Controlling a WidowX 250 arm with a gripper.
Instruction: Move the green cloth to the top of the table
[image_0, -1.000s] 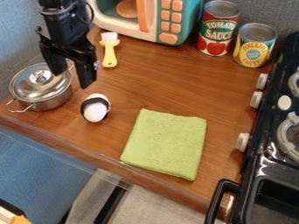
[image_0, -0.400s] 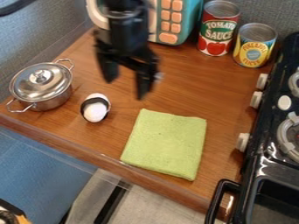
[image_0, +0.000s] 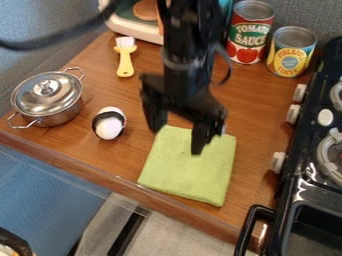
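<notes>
My black gripper (image_0: 177, 140) hangs over the back edge of the green cloth, its two fingers spread apart with nothing between them. The cloth (image_0: 184, 172) lies flat, folded into a rough square, near the front of the brown wooden table (image_0: 257, 105). The right finger covers part of the cloth's upper half, and the left finger is at its back left corner. Whether the fingertips touch the cloth, I cannot tell.
Left of the cloth are a white and black egg-shaped thing (image_0: 109, 124) and a lidded metal pot (image_0: 48, 97). Behind stand a yellow brush (image_0: 125, 57), a toy microwave (image_0: 133, 25) and two cans (image_0: 250, 33). The black stove (image_0: 310, 170) borders the right side.
The gripper has come from above the pot, rightward and toward the table's front, to over the cloth. The brush shows again behind it. The cloth has stayed in place.
</notes>
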